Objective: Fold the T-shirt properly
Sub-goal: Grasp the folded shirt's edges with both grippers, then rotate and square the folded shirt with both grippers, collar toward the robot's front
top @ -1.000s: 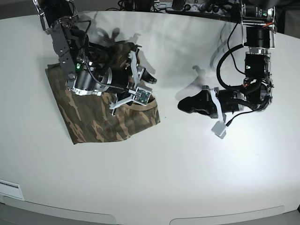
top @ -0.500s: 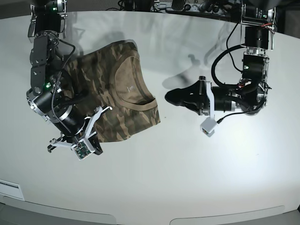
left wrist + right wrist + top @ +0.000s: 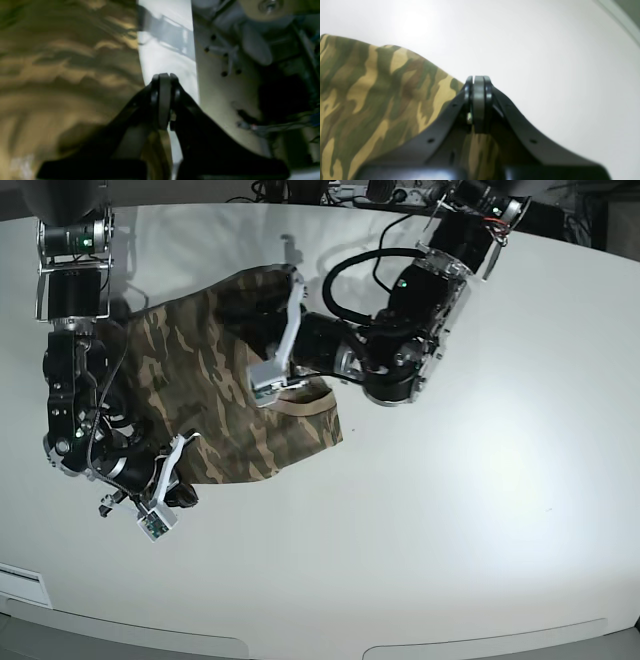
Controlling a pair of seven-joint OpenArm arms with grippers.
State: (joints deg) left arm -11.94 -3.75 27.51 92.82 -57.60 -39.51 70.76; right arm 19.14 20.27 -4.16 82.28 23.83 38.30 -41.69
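Both arms have moved, and the shirt still shows in part

The left arm [image 3: 400,350] was off to the side over bare table; it has swung across, and its shut left gripper [image 3: 163,77] is now over the shirt [image 3: 215,395]. The right arm [image 3: 75,420] was lying on top of the shirt; it has pulled back to the near corner. The right gripper [image 3: 478,81] was partly open and is now shut. The tan collar [image 3: 305,402] was in view and now shows only partly.

A white table [image 3: 480,510] bears the T-shirt [image 3: 215,395] (camouflage, partly folded).
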